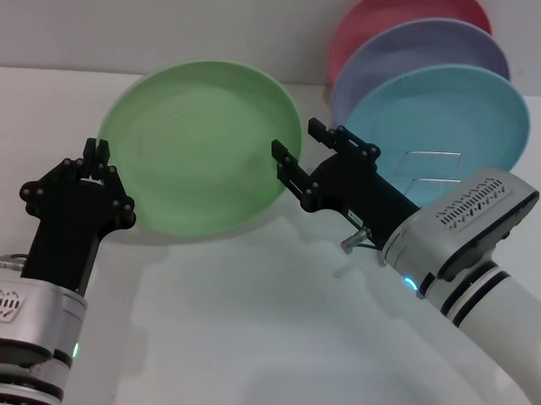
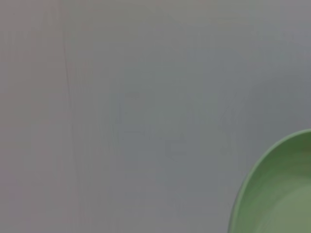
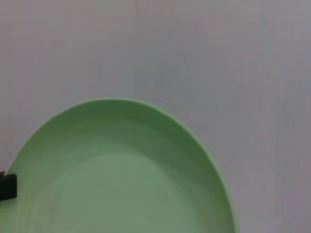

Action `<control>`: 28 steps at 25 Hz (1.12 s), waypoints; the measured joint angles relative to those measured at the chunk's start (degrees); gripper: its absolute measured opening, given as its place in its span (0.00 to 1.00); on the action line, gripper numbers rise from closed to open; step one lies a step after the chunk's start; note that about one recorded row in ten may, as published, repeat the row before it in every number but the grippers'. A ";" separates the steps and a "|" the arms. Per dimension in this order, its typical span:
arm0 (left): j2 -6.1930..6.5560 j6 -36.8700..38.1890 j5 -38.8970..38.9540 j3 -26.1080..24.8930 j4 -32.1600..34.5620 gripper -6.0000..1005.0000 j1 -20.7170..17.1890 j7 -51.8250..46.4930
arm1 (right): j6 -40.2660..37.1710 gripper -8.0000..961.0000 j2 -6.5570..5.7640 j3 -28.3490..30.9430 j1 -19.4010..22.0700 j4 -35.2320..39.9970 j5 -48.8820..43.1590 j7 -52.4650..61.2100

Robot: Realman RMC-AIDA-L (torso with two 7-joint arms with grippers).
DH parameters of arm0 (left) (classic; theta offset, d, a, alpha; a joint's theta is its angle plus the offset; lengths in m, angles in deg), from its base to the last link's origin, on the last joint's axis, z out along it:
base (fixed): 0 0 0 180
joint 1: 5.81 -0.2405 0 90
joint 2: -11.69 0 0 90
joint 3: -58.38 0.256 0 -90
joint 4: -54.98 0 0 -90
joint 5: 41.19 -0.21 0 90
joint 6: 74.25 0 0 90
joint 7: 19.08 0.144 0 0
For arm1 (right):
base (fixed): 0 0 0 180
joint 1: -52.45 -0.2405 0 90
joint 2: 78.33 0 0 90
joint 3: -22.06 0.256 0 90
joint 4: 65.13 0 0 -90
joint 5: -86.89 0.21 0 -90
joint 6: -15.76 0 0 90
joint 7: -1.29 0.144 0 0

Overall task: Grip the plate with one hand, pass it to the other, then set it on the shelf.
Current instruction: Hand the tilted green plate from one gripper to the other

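Note:
The light green plate [image 1: 201,144] is held up off the white table, tilted with its face toward me. My left gripper [image 1: 97,155] is shut on the plate's left rim. My right gripper [image 1: 305,150] is open at the plate's right rim, one finger in front of the rim and the other beyond it. The plate also shows in the left wrist view [image 2: 277,189] and fills the lower part of the right wrist view [image 3: 116,174]. The shelf [image 1: 436,157], thin silver wire loops, stands behind my right arm at the right.
A light blue plate [image 1: 457,112], a lavender plate [image 1: 424,47] and a pink plate [image 1: 399,10] stand upright in the shelf at the back right. The white table [image 1: 246,328] stretches below the arms. A grey wall [image 1: 126,23] lies behind.

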 joint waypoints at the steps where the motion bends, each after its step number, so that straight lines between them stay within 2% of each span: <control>1: 0.00 0.04 0.00 0.08 0.02 0.04 0.00 0.08 | 0.05 0.68 0.00 0.04 -0.05 -0.01 0.00 0.00; 6: 0.00 0.22 -0.01 0.34 0.03 0.04 0.08 0.10 | 0.19 0.52 0.00 0.16 -0.21 -0.01 0.00 0.38; 11: 0.00 0.42 -0.05 0.67 0.03 0.04 0.09 0.12 | 0.25 0.29 0.00 0.18 -0.30 0.00 0.08 0.48; 16: 0.00 0.64 -0.14 0.80 0.03 0.04 0.08 0.12 | 0.34 0.29 0.00 0.18 -0.38 0.00 0.09 0.50; 25: 0.00 0.83 -0.20 0.85 0.12 0.04 0.03 0.12 | 0.34 0.16 0.01 -0.07 -0.36 0.00 0.09 0.53; 28: 0.00 0.83 -0.20 0.89 0.12 0.04 0.07 0.12 | 0.34 0.16 0.00 0.15 -0.33 0.00 0.09 0.53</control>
